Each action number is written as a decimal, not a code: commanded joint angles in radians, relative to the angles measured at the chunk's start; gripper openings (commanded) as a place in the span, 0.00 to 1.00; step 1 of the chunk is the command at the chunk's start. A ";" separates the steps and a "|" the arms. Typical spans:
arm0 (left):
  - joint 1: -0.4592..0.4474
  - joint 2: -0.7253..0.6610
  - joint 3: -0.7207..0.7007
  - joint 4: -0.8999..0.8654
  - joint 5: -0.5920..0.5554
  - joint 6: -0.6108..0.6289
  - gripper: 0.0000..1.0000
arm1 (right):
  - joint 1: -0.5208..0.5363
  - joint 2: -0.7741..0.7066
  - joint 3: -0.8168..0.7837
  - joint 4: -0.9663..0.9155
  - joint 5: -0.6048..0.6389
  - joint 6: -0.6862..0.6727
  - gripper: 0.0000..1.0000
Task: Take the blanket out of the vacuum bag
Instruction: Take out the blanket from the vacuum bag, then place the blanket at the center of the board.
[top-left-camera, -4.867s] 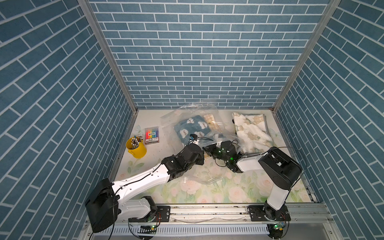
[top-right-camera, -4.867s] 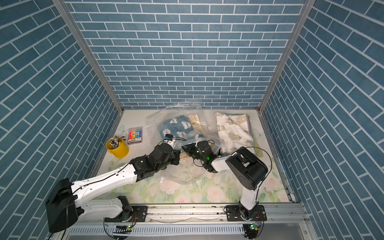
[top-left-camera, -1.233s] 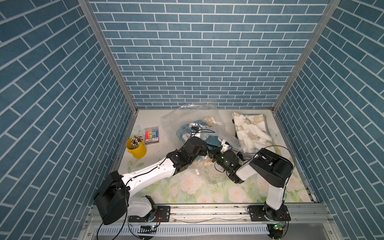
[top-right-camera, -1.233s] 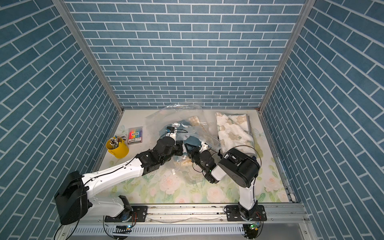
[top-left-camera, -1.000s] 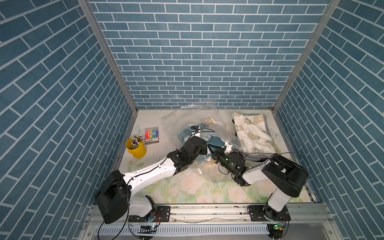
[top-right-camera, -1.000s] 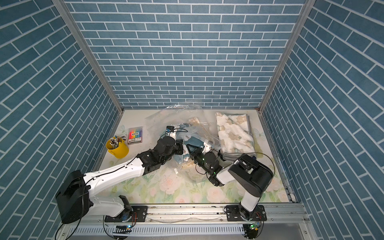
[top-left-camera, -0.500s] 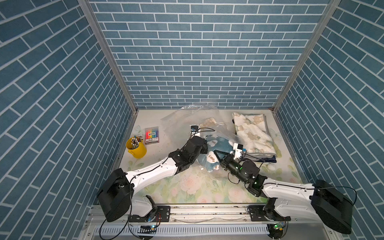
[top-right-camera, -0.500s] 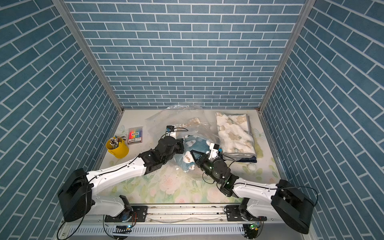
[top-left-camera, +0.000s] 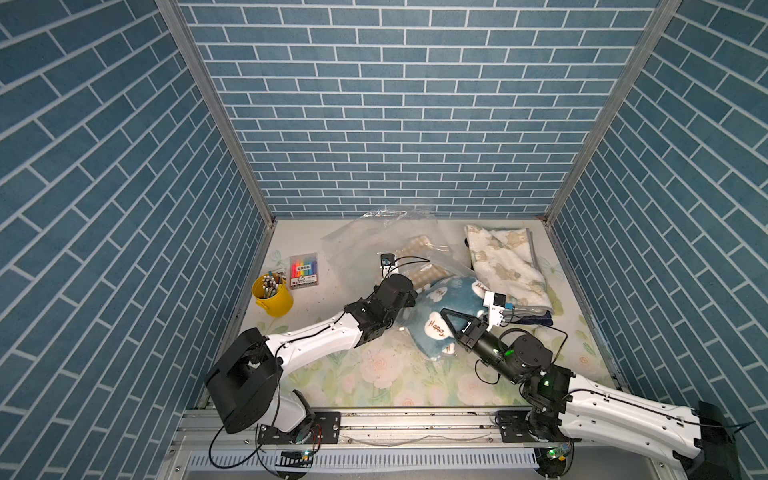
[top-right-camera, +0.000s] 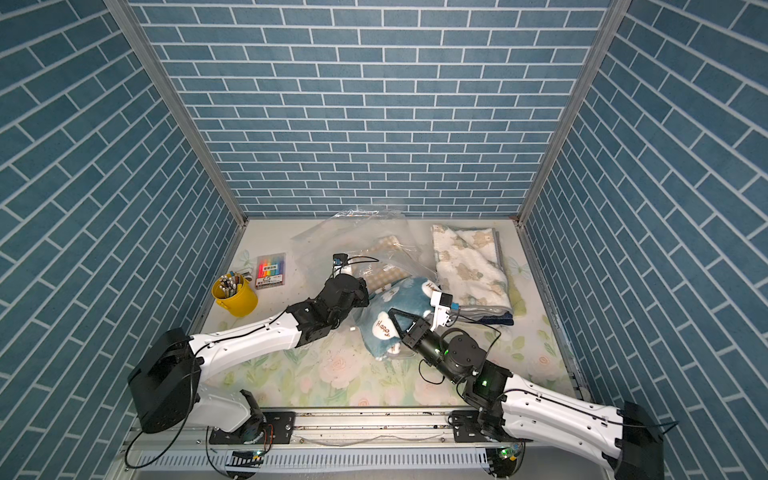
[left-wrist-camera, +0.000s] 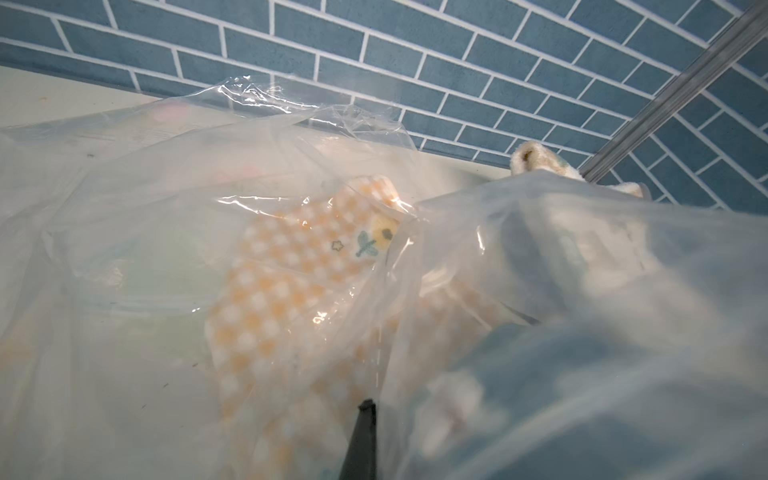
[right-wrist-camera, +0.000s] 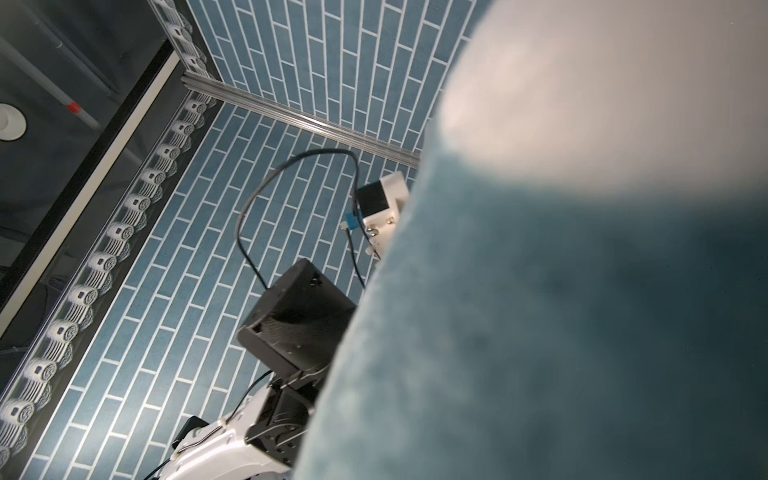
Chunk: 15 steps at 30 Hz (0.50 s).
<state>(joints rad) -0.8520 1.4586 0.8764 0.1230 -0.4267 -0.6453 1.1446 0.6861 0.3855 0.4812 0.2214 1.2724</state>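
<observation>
Jaws of the right gripper (top-left-camera: 446, 316) are seen clamped on the blue blanket (top-left-camera: 436, 305), which is held mostly outside the vacuum bag (top-left-camera: 365, 245) at the middle of the tabletop (top-left-camera: 374, 374), its far end under film. Jaws of the left gripper (left-wrist-camera: 365, 409) are shut on the bag's film beside it. The right arm is stretched low from the near-right corner, wrist tipped upward. The left arm is extended diagonally from the near left. A checked cloth (top-left-camera: 419, 272) is seen inside the bag.

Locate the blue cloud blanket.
In both top views the blue blanket lies mid-table, gripped by the right gripper, at the near edge of the vacuum bag, left of the bear-print blanket.
</observation>
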 joint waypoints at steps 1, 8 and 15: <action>0.022 0.032 -0.027 0.018 -0.055 -0.040 0.00 | 0.009 -0.034 0.137 -0.036 -0.015 -0.120 0.00; 0.042 0.066 -0.025 0.012 -0.093 -0.097 0.00 | 0.004 0.001 0.399 -0.191 -0.017 -0.246 0.00; 0.050 0.049 -0.087 0.020 -0.130 -0.175 0.00 | -0.155 0.083 0.682 -0.370 -0.068 -0.366 0.00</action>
<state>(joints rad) -0.8116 1.5185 0.8234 0.1539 -0.5114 -0.7761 1.0576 0.7399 0.9840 0.1589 0.1944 1.0161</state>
